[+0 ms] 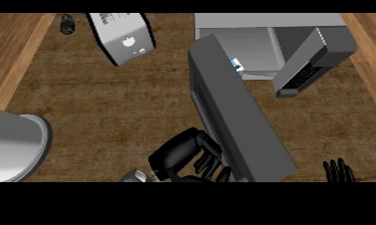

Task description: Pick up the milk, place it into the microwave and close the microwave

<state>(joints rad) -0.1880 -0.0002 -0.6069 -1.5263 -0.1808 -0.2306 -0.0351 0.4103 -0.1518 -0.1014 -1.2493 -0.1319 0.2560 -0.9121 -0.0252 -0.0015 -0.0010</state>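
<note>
The microwave (294,25) stands at the back right of the counter, its cavity facing me. Its dark door (235,114) is swung out, running from the hinge at the cavity's left side down toward the view's lower edge. Past the door's top edge, a small blue and white bit of the milk (236,63) shows inside the cavity; the rest is hidden. My left hand (183,157) lies against the door's outer left face near its free end, fingers slightly bent and holding nothing. My right hand (339,170) rests at the lower right, fingers up.
A silver and white appliance (123,37) lies tilted at the back left, with a small dark object (67,24) beside it. A grey round vessel (21,147) sits at the left edge. The microwave's dark button panel (303,74) faces front at the right.
</note>
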